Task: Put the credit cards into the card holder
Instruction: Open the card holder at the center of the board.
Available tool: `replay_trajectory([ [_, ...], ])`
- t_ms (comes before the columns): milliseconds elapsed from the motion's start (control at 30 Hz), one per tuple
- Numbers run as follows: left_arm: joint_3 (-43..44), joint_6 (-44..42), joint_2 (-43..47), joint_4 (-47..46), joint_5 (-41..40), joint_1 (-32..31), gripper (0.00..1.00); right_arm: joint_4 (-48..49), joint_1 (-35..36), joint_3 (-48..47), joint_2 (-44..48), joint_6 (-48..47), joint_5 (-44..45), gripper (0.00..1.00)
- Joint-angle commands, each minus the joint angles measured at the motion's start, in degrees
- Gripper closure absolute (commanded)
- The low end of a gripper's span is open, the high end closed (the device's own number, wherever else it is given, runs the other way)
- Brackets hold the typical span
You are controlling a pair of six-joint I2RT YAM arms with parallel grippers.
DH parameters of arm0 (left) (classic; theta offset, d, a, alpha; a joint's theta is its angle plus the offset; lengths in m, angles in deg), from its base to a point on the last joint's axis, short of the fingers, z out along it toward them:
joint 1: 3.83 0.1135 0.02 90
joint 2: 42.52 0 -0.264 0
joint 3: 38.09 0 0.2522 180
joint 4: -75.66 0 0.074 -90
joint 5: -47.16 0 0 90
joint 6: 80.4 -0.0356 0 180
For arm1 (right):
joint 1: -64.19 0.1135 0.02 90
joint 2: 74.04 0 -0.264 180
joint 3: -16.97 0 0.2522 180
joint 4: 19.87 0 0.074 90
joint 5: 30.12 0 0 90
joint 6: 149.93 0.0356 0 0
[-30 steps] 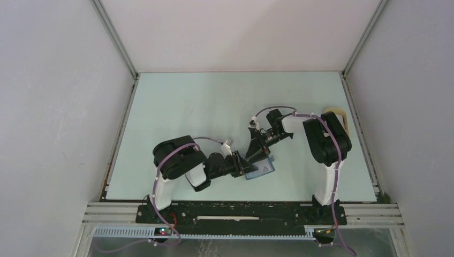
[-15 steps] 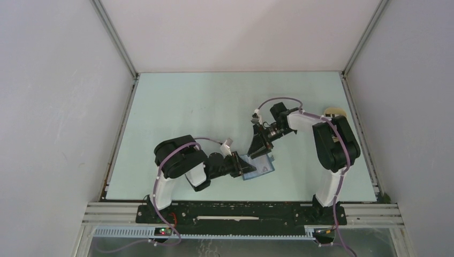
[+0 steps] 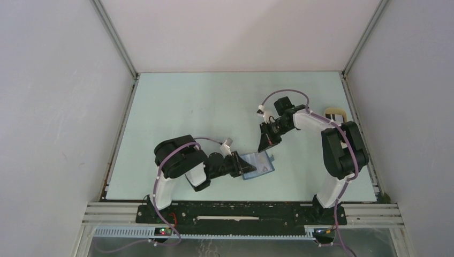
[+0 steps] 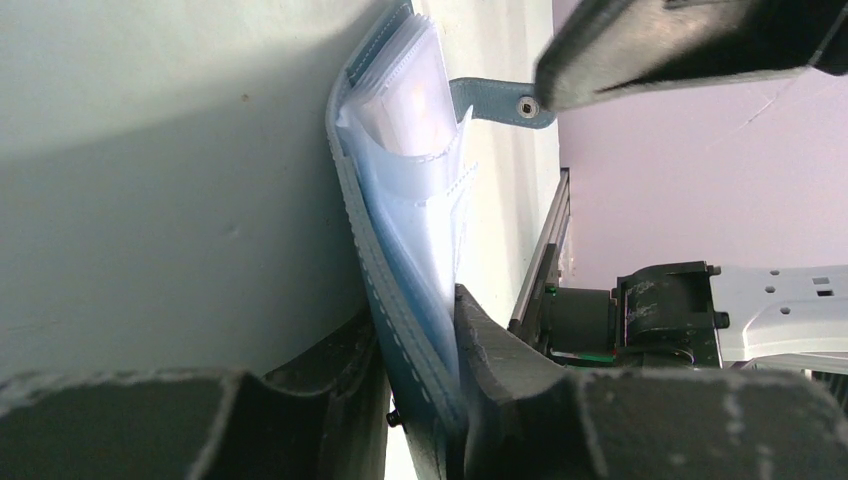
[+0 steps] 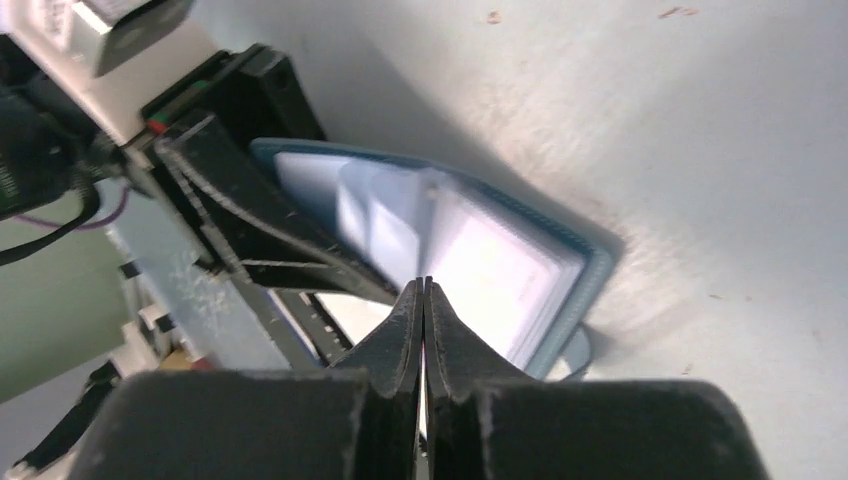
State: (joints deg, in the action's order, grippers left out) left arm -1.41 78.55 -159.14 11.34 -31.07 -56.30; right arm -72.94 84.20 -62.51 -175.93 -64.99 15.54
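The card holder point(image 3: 258, 165) lies open on the table near the front middle, its teal cover down and clear sleeves fanned upward. A whitish card point(image 5: 495, 270) looks seated in 1 sleeve, though I can't tell how deep. The left gripper point(image 3: 240, 165) pinches the holder's near edge, cover and sleeves caught between its fingers point(image 4: 500, 380). The right gripper point(image 3: 266, 143) hovers just beyond the holder, tips pressed together with nothing between them. The snap strap point(image 4: 500, 103) sticks out loose. Trouble spots: that edge-only pinch could let the holder twist or flop shut, and closed tips coming down could snag the sleeves and drag the card out. No readable print anywhere
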Motion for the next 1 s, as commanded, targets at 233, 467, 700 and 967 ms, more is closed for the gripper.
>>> replay_trajectory([
  [233, 0.4, -1.9, 0.0, -2.7, 0.4, 0.5, 0.68, 2.2, 2.7, -0.7, -4.9, 0.0, 9.1, 0.97],
  [467, 0.2, -2.0, 0.5, -3.3, 1.0, 0.5, 0.54, 0.4, 5.5, -1.7, -6.1, -1.1, 0.9, 0.98],
  [700, -0.3, -3.0, 1.8, -3.3, 1.5, 0.5, 0.36, -0.4, 6.7, -2.2, -6.8, -1.1, -5.6, 0.98],
  [967, -2.3, -3.1, 4.4, -1.3, 0.4, 1.3, 0.10, -0.2, 6.7, -2.5, -9.3, 0.4, -9.5, 0.97],
])
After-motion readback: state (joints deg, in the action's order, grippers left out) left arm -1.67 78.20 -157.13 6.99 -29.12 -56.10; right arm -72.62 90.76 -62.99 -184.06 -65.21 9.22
